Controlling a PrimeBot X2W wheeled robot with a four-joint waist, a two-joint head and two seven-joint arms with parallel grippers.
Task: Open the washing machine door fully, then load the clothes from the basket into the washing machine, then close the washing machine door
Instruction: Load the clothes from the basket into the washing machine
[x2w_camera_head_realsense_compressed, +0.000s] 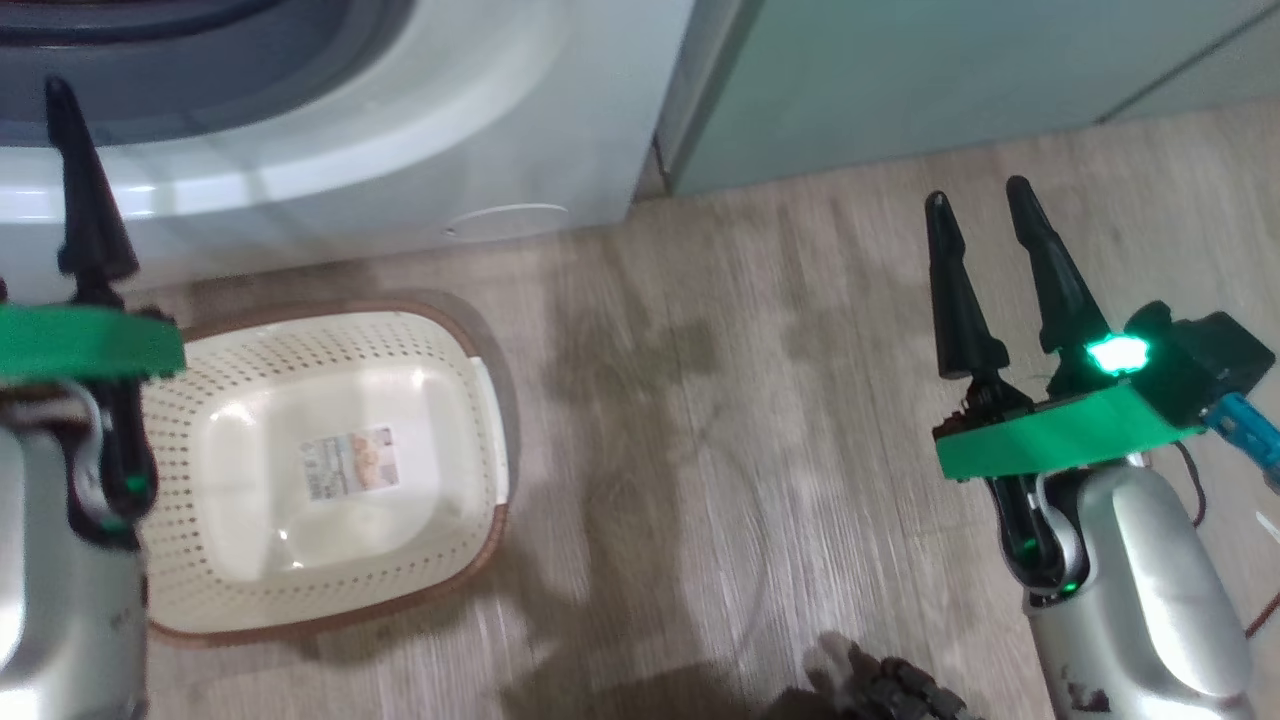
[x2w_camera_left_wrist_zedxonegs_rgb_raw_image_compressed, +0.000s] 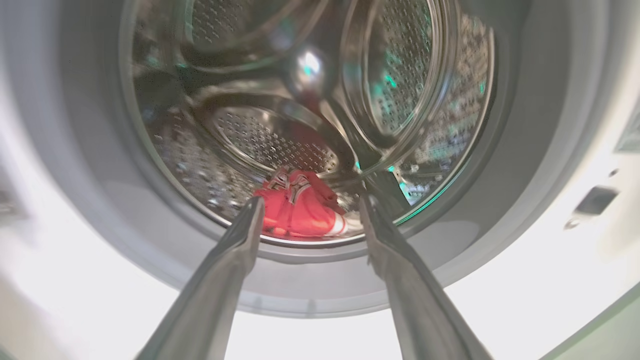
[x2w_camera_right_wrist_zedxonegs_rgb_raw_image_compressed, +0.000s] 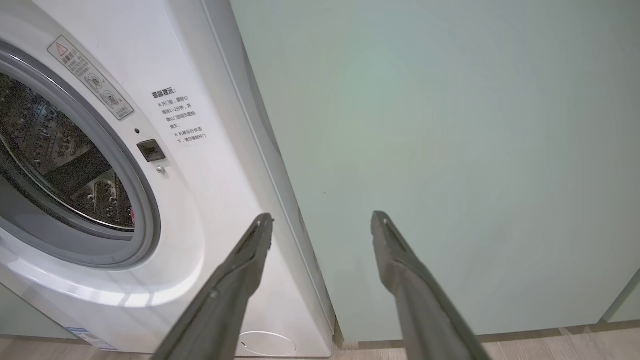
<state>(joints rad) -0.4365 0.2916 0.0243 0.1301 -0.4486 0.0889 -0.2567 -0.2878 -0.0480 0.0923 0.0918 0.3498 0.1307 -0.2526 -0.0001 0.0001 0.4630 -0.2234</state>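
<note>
- Your left gripper (x2w_camera_left_wrist_zedxonegs_rgb_raw_image_compressed: 312, 200) has its two fingers spread wide, with nothing held between them. It points straight into the round mouth of the washing machine (x2w_camera_left_wrist_zedxonegs_rgb_raw_image_compressed: 525, 280).
- The red clothes (x2w_camera_left_wrist_zedxonegs_rgb_raw_image_compressed: 300, 212) lie in a heap at the bottom front of the steel drum (x2w_camera_left_wrist_zedxonegs_rgb_raw_image_compressed: 270, 140), just behind the grey gasket (x2w_camera_left_wrist_zedxonegs_rgb_raw_image_compressed: 80, 150) and beyond the fingertips.
- Your right gripper (x2w_camera_head_realsense_compressed: 978, 193) is also spread wide and holds nothing. It hangs above the wooden floor (x2w_camera_head_realsense_compressed: 700, 450) and faces the pale green cabinet (x2w_camera_right_wrist_zedxonegs_rgb_raw_image_compressed: 450, 150) just beside the machine.
- The cream basket (x2w_camera_head_realsense_compressed: 250, 365) stands on the floor in front of the machine, near your left arm. A paper label (x2w_camera_head_realsense_compressed: 348, 463) lies on its bottom.
</note>
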